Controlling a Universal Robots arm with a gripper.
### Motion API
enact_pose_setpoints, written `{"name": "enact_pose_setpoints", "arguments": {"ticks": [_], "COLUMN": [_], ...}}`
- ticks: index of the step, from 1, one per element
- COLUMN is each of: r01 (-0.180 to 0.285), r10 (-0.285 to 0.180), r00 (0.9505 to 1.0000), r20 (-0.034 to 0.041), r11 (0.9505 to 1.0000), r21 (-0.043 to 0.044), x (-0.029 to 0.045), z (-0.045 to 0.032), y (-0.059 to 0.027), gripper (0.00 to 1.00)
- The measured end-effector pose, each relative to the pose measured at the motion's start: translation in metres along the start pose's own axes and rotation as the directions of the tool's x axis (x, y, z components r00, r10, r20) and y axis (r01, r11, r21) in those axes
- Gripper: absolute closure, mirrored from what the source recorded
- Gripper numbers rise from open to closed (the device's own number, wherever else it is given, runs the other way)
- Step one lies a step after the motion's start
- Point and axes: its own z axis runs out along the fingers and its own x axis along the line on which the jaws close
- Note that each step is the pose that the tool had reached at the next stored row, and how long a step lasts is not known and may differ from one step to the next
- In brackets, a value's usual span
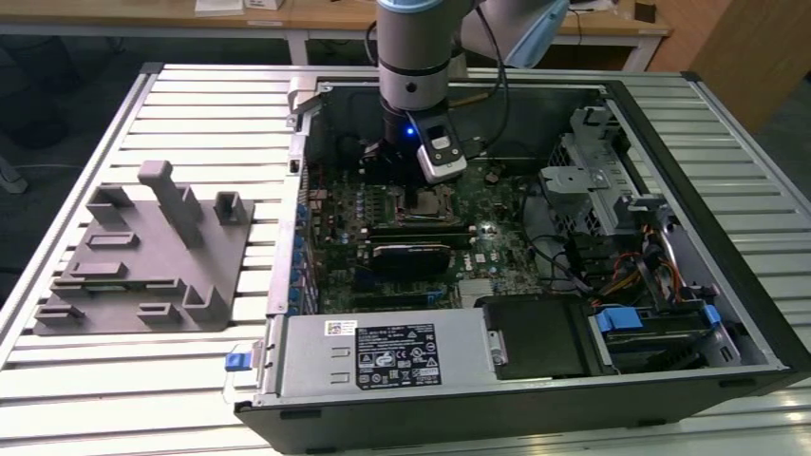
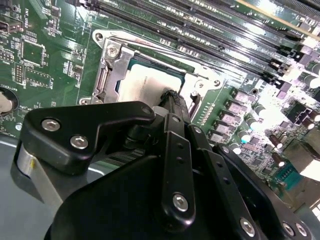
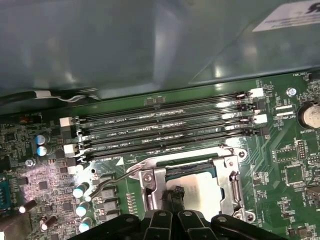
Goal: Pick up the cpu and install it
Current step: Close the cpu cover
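Observation:
The cpu (image 2: 142,82), a flat silver-grey square, lies inside the open metal socket frame (image 2: 111,65) on the green motherboard. In the first wrist view the cpu (image 3: 202,187) sits level in the same frame (image 3: 150,185). My gripper (image 2: 170,96) is shut, its black fingertips pinched together with nothing between them. The tips rest on or just above the edge of the chip's top, also seen at the gripper (image 3: 175,192). In the exterior view the arm (image 1: 412,66) reaches straight down into the computer case (image 1: 716,152) over the socket.
Empty memory slots (image 3: 165,130) run beside the socket, and its wire lever (image 3: 107,182) stands off to one side. A black finned module (image 1: 412,256), power supply (image 1: 380,356) and drive cage (image 1: 590,185) fill the case. A grey plastic block (image 1: 146,252) stands at the exterior view's left.

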Motion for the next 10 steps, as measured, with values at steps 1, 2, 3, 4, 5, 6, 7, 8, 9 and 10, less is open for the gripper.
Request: {"name": "enact_pose_setpoints", "arguments": {"ticks": [1,2,3,4,5,6,7,8,9,10], "r01": [0.0,0.0,0.0,0.0,0.0,0.0,0.0,0.0,0.0,0.0], "r10": [0.0,0.0,0.0,0.0,0.0,0.0,0.0,0.0,0.0,0.0], "r00": [1.0,1.0,1.0,1.0,1.0,1.0,1.0,1.0,1.0,1.0], "r20": [0.0,0.0,0.0,0.0,0.0,-0.0002,0.0,0.0,-0.0002,-0.0003], "r11": [1.0,1.0,1.0,1.0,1.0,1.0,1.0,1.0,1.0,1.0], "r21": [0.0,0.0,0.0,0.0,0.0001,0.0004,0.0,-0.0002,-0.001,-0.0017], "x": [0.0,-0.0001,-0.0002,-0.0002,-0.0003,-0.0003,-0.0003,-0.0003,0.0013,0.0032], "z": [0.0,0.0,0.0,0.0,-0.0001,-0.0007,-0.0009,-0.0009,-0.001,-0.0011], "y": [0.0,0.0001,0.0001,0.0001,0.0002,0.0001,0.0002,0.0002,-0.0002,-0.0005], "gripper": [0.89,0.89,0.89,0.89,0.89,0.89,0.89,0.89,0.89,0.89]}}
